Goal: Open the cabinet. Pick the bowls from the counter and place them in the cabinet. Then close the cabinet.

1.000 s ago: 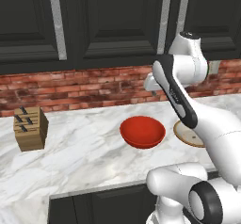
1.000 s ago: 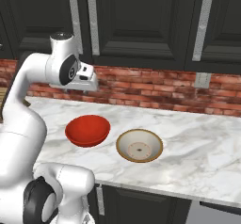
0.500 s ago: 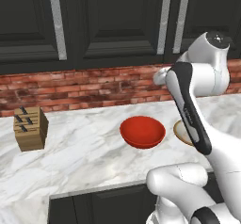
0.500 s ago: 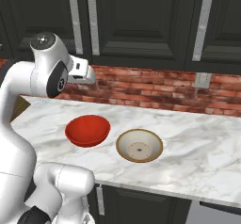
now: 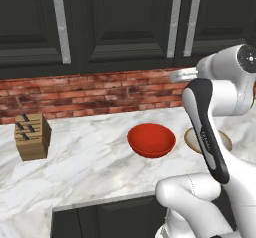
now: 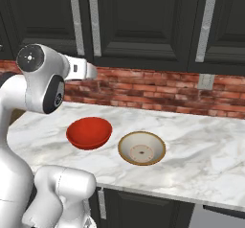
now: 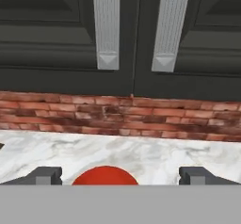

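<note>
cabinet (image 5: 135, 27): black, silver bar handles | wall (image 5: 100, 94): red-brown brick, pale mortar | worktop (image 6: 201, 155): white marble, grey veins | deep bowl (image 6: 89, 132): glossy red | shallow bowl (image 6: 142, 148): tan rim, cream speckled inside | knife block (image 5: 32, 136), 9 o'clock: tan wood, dark handles

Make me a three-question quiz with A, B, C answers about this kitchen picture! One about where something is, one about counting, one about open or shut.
1. Where is the red bowl?
A. in the cabinet
B. on the counter
C. on the floor

2. How many bowls sit out?
A. two
B. four
C. none

3. The cabinet doors are:
A. both open
B. one open
C. both shut

Answers:
1 B: it rests on the marble beside the tan bowl.
2 A: one red, one tan.
3 C: both doors lie flat, handles side by side.
</note>
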